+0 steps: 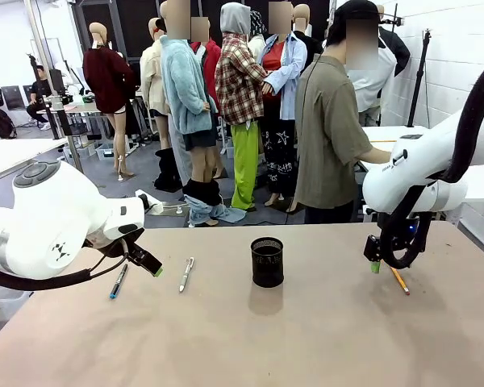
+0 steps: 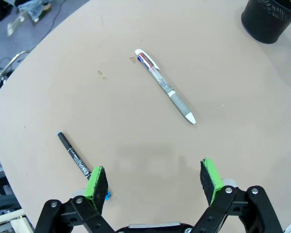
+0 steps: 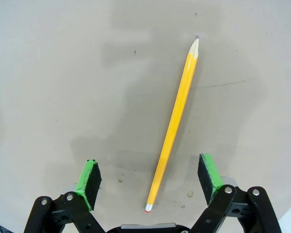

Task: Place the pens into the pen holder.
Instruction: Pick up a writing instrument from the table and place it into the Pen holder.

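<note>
The black mesh pen holder point(image 1: 267, 261) stands upright at mid-table, also seen in the left wrist view's top right corner as the pen holder point(image 2: 269, 18). A silver-white pen point(image 1: 185, 274) point(image 2: 166, 86) lies left of it. Further left lies a dark-and-blue pen point(image 1: 118, 280) point(image 2: 75, 158), its blue end under my left gripper's finger. My left gripper point(image 1: 149, 263) point(image 2: 153, 178) hovers open well above the table. An orange pencil point(image 1: 398, 279) point(image 3: 174, 124) lies at the right, its eraser end between the fingers of my open right gripper point(image 1: 374, 263) point(image 3: 149, 177). Neither gripper holds anything.
The brown table point(image 1: 306, 339) has free room in front and between the pens and holder. A person point(image 1: 331, 129) stands beyond the far edge, turned away. A white table point(image 1: 8, 155) sits at the far left.
</note>
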